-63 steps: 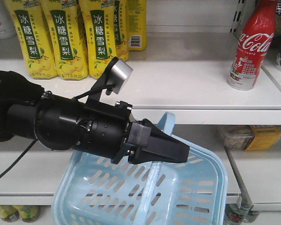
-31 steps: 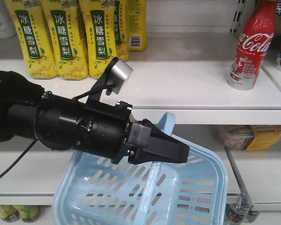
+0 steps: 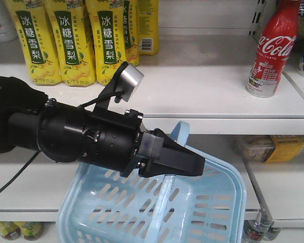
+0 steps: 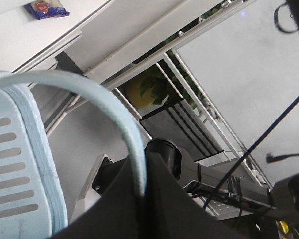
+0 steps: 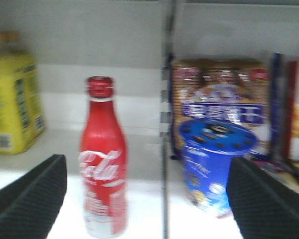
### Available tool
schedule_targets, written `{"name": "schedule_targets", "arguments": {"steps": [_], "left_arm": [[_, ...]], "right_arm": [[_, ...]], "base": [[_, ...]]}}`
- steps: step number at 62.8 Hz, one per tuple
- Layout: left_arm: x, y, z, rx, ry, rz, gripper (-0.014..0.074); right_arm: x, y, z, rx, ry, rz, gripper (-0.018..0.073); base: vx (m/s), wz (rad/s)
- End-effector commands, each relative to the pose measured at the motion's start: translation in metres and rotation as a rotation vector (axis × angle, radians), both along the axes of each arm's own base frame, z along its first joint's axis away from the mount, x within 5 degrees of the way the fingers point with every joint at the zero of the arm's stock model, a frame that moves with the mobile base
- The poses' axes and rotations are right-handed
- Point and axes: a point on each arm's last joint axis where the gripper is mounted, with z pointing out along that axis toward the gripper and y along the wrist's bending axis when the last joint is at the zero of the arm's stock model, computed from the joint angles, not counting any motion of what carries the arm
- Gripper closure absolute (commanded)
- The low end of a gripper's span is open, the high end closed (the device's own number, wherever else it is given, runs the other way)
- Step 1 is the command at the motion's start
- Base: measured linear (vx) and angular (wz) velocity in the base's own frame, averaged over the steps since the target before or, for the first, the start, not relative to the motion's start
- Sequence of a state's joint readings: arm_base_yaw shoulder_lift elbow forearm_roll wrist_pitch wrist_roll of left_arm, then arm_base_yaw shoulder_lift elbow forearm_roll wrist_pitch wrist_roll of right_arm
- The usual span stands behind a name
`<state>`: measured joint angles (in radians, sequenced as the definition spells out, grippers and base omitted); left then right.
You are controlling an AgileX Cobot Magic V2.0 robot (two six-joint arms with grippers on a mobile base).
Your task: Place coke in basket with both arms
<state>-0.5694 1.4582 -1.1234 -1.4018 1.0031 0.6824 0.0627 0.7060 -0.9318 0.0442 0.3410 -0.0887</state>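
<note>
The robot's left arm (image 3: 66,134), thick and black with a silver-faced disc (image 3: 131,77) on a bracket above its wrist, reaches across the foreground from the left of the front view. Its left pincer (image 3: 195,163) is clenched on a hoop handle (image 4: 97,99) of the light blue basket (image 3: 230,202). The left wrist view shows the pale hoop curving down and vanishing between the closed black jaws. The basket, slotted along its sides, sits directly beneath that pincer, in front of the edge of a white lower shelf (image 3: 40,192) that carries a clear plastic box (image 3: 266,148) at its right. Seen from the right wrist, the right pincer (image 5: 147,172) is released, its two ribbed black pads (image 5: 35,191) spread wide at the picture's lower corners and touching nothing. Beyond them the coke (image 5: 104,159), a slim red bottle with white script and a red cap, stands upright on the white upper shelf (image 5: 144,214), apart from both pads and nearer the one at the picture's left. Just beside it rises a grey upright divider (image 5: 165,124), and past that a blue tub (image 5: 214,159) stands before stacked biscuit packs (image 5: 219,89). In the front view the coke is near the right end of the upper shelf, higher than the basket and well apart from it, while yellow drink bottles (image 3: 71,40) crowd the shelf's far left.
</note>
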Motion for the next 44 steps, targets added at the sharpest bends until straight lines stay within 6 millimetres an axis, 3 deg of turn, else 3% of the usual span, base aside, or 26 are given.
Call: {"name": "schedule_targets", "arguments": {"steps": [1, 10, 44], "left_arm": [[-0.007, 0.003, 0.028, -0.108, -0.032, 0.015, 0.0602], [-0.007, 0.003, 0.028, -0.108, -0.032, 0.015, 0.0602], [-0.007, 0.003, 0.028, -0.108, -0.032, 0.014, 0.0602]], "right_arm": [[0.013, 0.013, 0.024, -0.047, -0.052, 0.094, -0.0028], [0.035, 0.026, 0.029, -0.043, -0.068, 0.156, -0.002], [0.124, 0.039, 0.032, -0.003, -0.093, 0.118, -0.0014]], "base": [[0.0, 0.0], [0.0, 0.0], [0.0, 0.0]]}}
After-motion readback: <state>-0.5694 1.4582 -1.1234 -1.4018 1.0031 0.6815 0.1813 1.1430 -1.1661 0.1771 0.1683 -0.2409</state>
